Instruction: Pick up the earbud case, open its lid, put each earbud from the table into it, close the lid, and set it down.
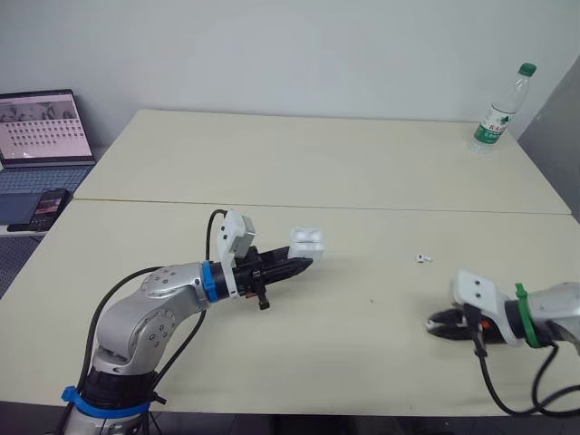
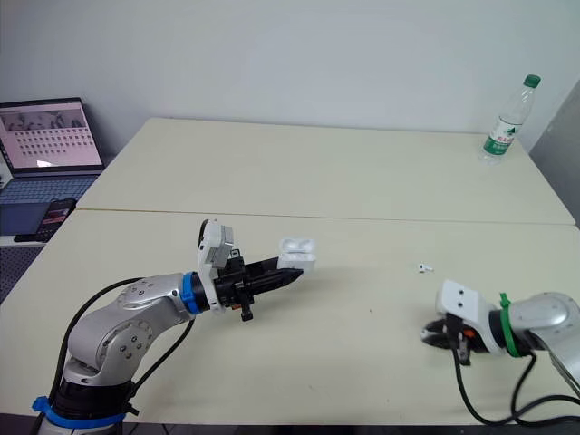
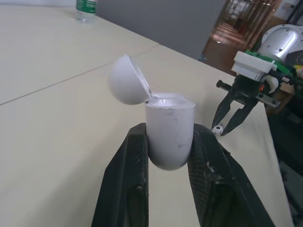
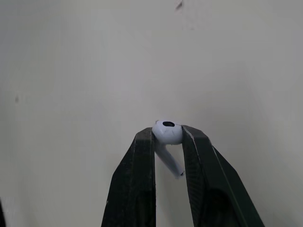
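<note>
My left gripper (image 1: 306, 264) is shut on the white earbud case (image 1: 306, 241) and holds it just above the table, near the middle. In the left wrist view the case (image 3: 169, 132) stands upright between the black fingers (image 3: 128, 184), with its lid (image 3: 127, 79) swung open. My right gripper (image 1: 439, 321) sits low over the table at the near right. It is shut on a white earbud (image 4: 166, 132), with the stem pointing back between the fingers. A second earbud (image 1: 423, 258) lies on the table between the two grippers, further back.
A water bottle (image 1: 497, 113) stands at the far right corner of the table (image 1: 299, 154). A laptop (image 1: 41, 136) and a phone (image 1: 50, 207) sit on a lower surface off the table's left edge.
</note>
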